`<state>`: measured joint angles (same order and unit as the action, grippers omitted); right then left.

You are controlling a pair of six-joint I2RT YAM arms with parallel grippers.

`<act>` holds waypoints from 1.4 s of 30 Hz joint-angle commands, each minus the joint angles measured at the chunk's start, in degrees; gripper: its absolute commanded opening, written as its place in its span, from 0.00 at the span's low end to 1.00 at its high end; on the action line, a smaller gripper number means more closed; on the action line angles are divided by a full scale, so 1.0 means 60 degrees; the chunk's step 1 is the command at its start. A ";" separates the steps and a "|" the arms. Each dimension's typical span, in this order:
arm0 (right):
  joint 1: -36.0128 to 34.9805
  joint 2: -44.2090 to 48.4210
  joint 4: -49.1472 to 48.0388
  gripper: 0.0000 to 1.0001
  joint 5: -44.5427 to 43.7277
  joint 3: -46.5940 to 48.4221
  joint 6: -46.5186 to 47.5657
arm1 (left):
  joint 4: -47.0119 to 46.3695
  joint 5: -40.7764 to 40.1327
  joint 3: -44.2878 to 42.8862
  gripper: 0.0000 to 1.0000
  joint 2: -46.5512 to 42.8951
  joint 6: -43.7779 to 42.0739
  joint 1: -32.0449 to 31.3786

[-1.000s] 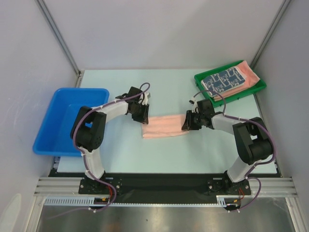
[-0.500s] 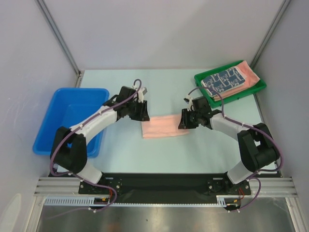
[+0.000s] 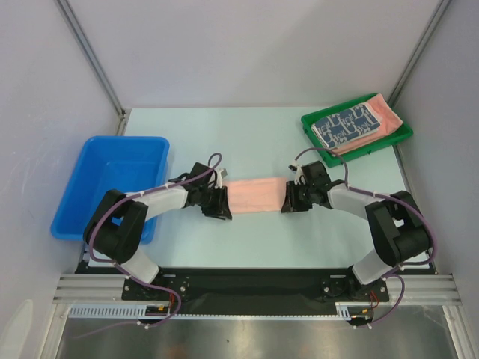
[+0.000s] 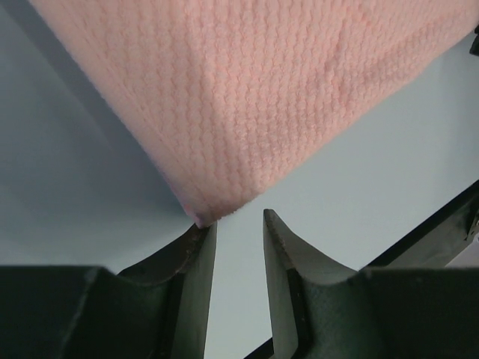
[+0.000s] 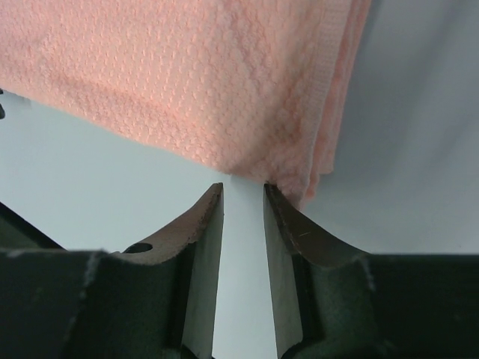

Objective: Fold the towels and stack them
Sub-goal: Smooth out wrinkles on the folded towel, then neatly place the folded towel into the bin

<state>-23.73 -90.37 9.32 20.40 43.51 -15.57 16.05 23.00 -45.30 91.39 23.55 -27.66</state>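
Relocation of the left gripper (image 4: 239,221) is the main change: a second ago it was placed at the far-left corner of the salmon towel (image 3: 257,196), and it is now found at the near-left corner, low over the table (image 3: 337,239). The right gripper (image 5: 243,191) has been shifted only slightly nearer along the towel's right end. The towel itself has been left in nearly the same place, as a band running left to right between the two grippers at the middle of the table. From this it is judged that the far edge has been let go and that the near corners are being addressed for the next fold; nothing is lifted yet. In the left wrist view the jaws are seen apart, with bare table in the gap and the towel's corner lying just ahead of them, touching one fingertip at most. In the right wrist view the jaws are likewise apart and empty, with the towel's edge just beyond the tips. The cloth is shown with a waffle-like weave, soft and limp; several layers are exposed at its right edge, so it is already doubled. A dark blue patterned towel (image 3: 343,124) is stacked over a second salmon towel (image 3: 382,114) in the green tray (image 3: 382,145) at far right. The blue bin (image 3: 120,139) is located at the left.
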 commanded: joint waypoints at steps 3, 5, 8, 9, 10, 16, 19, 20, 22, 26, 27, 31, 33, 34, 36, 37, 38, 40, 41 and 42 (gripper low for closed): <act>0.0364 0.0939 0.0468 0.35 -0.0222 0.0570 0.0325 | 0.0938 -0.0639 -0.1192 0.38 -0.0641 0.0118 0.0040; 0.0627 0.1086 0.0410 0.36 -0.0105 0.0717 0.0252 | 0.1365 -0.0801 -0.1676 0.40 -0.1052 0.0060 0.0040; 0.0760 0.0853 0.0468 0.37 -0.0134 0.0966 0.0296 | 0.1339 -0.0481 -0.1986 0.41 -0.1228 0.0190 0.0025; 0.0790 0.0765 0.0468 0.38 -0.0148 0.1054 0.0281 | 0.0990 -0.0306 -0.1957 0.41 -0.1200 0.0278 0.0025; 0.0819 0.0663 0.0424 0.40 -0.0149 0.1229 0.0267 | 0.0812 0.0001 -0.1899 0.41 -0.1156 0.0351 0.0040; 0.0892 -0.0581 -0.0205 0.50 -0.0267 0.1772 0.0325 | -0.0228 0.0034 -0.0889 0.40 -0.0512 0.0586 0.0010; 0.0893 -0.1329 -0.0338 0.50 -0.0119 0.2050 0.0500 | -0.0756 -0.0084 -0.0245 0.39 -0.0204 0.0718 -0.0004; 0.0893 -0.1490 -0.0338 0.50 -0.0134 0.2094 0.0559 | -0.0829 -0.0215 -0.0127 0.38 -0.0160 0.0747 0.0010; 0.0863 -0.1638 -0.0440 0.50 -0.0105 0.1978 0.0691 | -0.0991 -0.0405 0.0225 0.38 -0.0072 0.0762 0.0010; 0.0776 -0.1594 -0.0806 0.50 0.0085 0.1539 0.0793 | -0.0845 -0.0787 0.0284 0.38 0.0075 0.0660 0.0010; 0.0776 -0.1565 -0.0836 0.50 0.0115 0.1422 0.0765 | -0.0830 -0.0845 0.0313 0.38 0.0104 0.0674 0.0010; 0.0761 -0.1506 -0.1259 0.49 0.0598 0.0909 0.0692 | -0.0845 -0.0934 0.0416 0.37 0.0002 0.0777 0.0010; 0.0761 -0.1550 -0.1334 0.49 0.0993 0.0864 0.0647 | -0.0742 -0.0992 0.0431 0.38 -0.0013 0.0777 0.0010; 0.0761 -0.1565 -0.1377 0.48 0.1110 0.0806 0.0618 | -0.0713 -0.1021 0.0431 0.37 -0.0042 0.0777 0.0010; 0.0761 -0.1550 -0.1451 0.47 0.1345 0.0718 0.0501 | -0.0625 -0.1080 0.0445 0.37 -0.0100 0.0806 0.0010; 0.0775 -0.1550 -0.1451 0.47 0.1360 0.0689 0.0472 | -0.0639 -0.1109 0.0474 0.37 -0.0144 0.0806 0.0010; 0.0776 -0.1521 -0.1770 0.46 0.1433 0.0601 0.0384 | -0.0625 -0.1138 0.0489 0.37 -0.0174 0.0835 0.0010; 0.0863 -0.1564 -0.1875 0.41 0.1477 0.0557 0.0325 | -0.0610 -0.1153 0.0562 0.37 -0.0247 0.0850 0.0010; 0.0921 -0.1608 -0.1992 0.36 0.1564 0.0513 0.0209 | -0.0567 -0.1211 0.0577 0.37 -0.0247 0.0865 0.0010; 0.0980 -0.1638 -0.2022 0.25 0.1609 0.0513 0.0193 | -0.0523 -0.1256 0.0621 0.37 -0.0276 0.0879 -0.0004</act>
<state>-18.50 -99.44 -2.66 28.23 48.05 -13.26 11.62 19.44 -43.31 90.85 28.58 -27.62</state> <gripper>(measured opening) 0.353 0.373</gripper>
